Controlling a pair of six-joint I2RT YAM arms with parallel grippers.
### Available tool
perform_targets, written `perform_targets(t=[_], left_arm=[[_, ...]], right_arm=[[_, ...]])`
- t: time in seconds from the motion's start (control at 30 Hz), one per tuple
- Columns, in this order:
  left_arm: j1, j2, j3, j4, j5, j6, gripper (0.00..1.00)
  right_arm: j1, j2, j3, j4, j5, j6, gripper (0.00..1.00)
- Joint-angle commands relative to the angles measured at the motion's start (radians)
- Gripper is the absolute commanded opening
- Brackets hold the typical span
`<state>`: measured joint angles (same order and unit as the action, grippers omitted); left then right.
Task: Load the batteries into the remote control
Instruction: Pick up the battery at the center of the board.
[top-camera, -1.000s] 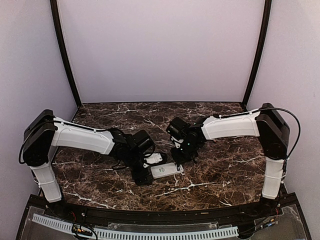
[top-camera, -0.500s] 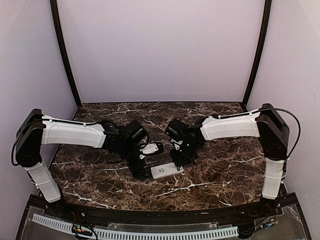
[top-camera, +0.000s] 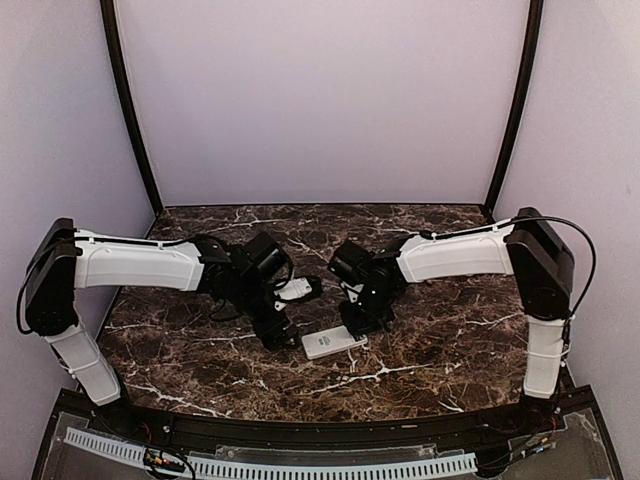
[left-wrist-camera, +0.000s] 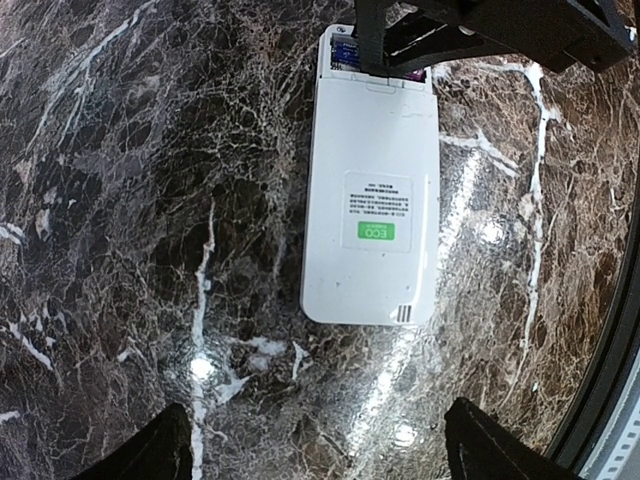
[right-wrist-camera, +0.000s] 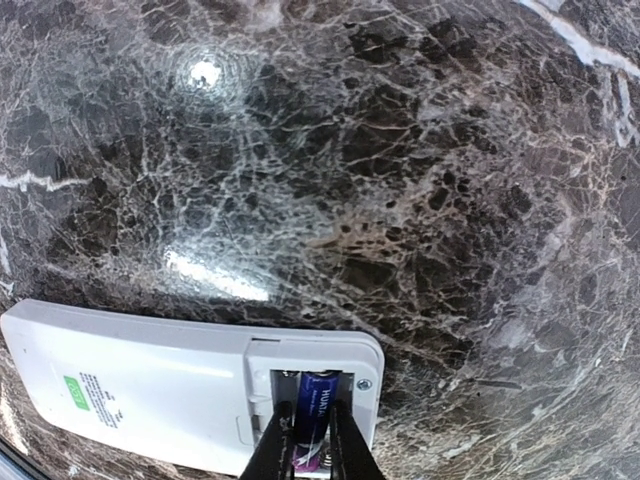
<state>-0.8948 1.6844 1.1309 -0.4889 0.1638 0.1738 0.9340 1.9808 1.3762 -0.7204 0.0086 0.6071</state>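
Observation:
The remote control lies back side up on the marble table, a green label on its back and its battery compartment open at the right end. My right gripper is shut on a purple battery that sits in the compartment of the remote control. From above, the right gripper stands over the remote's right end. My left gripper is open and holds nothing, a short way back from the left end of the remote control. The left gripper hangs just left of the remote.
Dark marble table with white veins, purple walls behind and at both sides. A black curved rim bounds the near edge. The right arm's black fingers show at the top of the left wrist view.
My left arm has drawn back up, away from the remote's left end. The right gripper has stayed on the battery at the compartment.

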Motion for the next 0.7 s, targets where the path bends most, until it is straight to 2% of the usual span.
perform_targets(t=[0.0,0.13,0.67], left_arm=[[0.002,-0.035,0.019,-0.029,-0.006,-0.007,0.87],[0.002,-0.036,0.018,-0.03,-0.011,-0.005,0.87],[0.002,-0.052,0.009,-0.01,-0.004,0.0,0.87]], right_arm=[[-0.012,0.065,0.003,-0.03,0.063,-0.015,0.12],[-0.012,0.074,0.003,-0.036,0.056,-0.025,0.0],[-0.017,-0.079,0.011,-0.033,-0.004,-0.134,0.0]])
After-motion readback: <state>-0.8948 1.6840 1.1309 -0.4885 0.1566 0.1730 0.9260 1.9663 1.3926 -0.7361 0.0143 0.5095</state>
